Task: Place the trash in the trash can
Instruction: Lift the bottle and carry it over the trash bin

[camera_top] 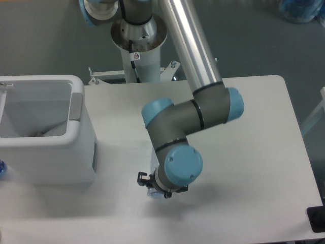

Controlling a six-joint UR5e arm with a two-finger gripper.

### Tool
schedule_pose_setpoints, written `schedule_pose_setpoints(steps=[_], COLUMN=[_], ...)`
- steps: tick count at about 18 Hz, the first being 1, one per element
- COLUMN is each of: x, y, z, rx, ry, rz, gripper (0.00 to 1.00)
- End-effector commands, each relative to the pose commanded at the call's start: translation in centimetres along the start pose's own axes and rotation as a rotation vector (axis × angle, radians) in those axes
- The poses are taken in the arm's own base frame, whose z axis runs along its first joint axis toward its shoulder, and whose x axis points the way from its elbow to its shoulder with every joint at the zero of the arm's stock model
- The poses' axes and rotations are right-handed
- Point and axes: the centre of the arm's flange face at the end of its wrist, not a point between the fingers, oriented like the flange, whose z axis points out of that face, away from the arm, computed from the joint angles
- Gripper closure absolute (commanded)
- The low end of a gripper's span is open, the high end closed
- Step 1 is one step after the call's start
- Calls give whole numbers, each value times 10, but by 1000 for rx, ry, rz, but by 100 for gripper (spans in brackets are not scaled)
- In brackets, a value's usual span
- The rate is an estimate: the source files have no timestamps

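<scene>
The arm (195, 109) reaches down from its pedestal (138, 40) at the far edge of the table (254, 152), bends at the elbow and folds back toward the near side. Its wrist, capped in blue, hangs over the table's near-centre area and covers the gripper (155, 187) almost entirely. Only small black parts show at the wrist's lower left and below it to the right, and the fingers themselves are hidden.

A sliver of clear plastic, the bottle (152, 192), shows just below and left of the wrist. Most of it is hidden under the wrist. Whether the gripper holds it or merely sits over it cannot be told.

The bin (61, 157) stands on the table's left side, well apart from the wrist. It is white and boxy with rounded corners, its rectangular top opening faces up, and a grey panel sits on its right rim. Something pale lies at the bottom of the opening; its identity is unclear.

At the far left edge of the view, beside the bin's lower left corner, a small blue object (1, 168) is cut off by the frame. It cannot be identified with certainty.

A blue item (302, 10) lies on the floor at the upper right corner.
</scene>
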Motion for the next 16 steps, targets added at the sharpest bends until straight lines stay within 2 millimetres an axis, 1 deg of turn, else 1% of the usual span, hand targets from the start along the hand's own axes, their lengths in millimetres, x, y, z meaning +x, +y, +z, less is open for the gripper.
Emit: schedule_pose_setpoints(steps=[2,4,6,8,10,14,16], x=[15,25,34,36,47,64,71], y=[3,4,5,10,13,20,19], z=[-36,-68,-99,-126,-150,-190,-207], rx=[87,182,289,370,444,573,622], ry=[11,-5,-8,-16,-20,3,34], rz=[16,39,63,77,100,103,100], gripper=[51,51,51,51,51,51,52])
